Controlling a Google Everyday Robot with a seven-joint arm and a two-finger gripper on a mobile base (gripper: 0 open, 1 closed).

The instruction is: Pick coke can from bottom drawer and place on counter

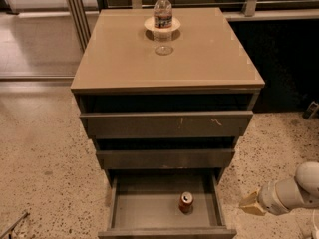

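The coke can (186, 202) stands upright inside the open bottom drawer (144, 208), right of its middle, red with a silver top. The drawer is pulled out towards me, its grey floor showing. The counter (124, 59) is the tan top slab of the cabinet. My gripper (250, 203) shows as a tan tip on a white arm at the lower right. It is outside the drawer, to the right of its side wall, about level with the can and apart from it.
A clear water bottle (162, 21) stands on a small white plate (173, 25) at the back middle of the counter. Two upper drawers (167, 126) are shut or nearly shut. Speckled stone floor (45, 148) lies on both sides. A dark wall is at the right rear.
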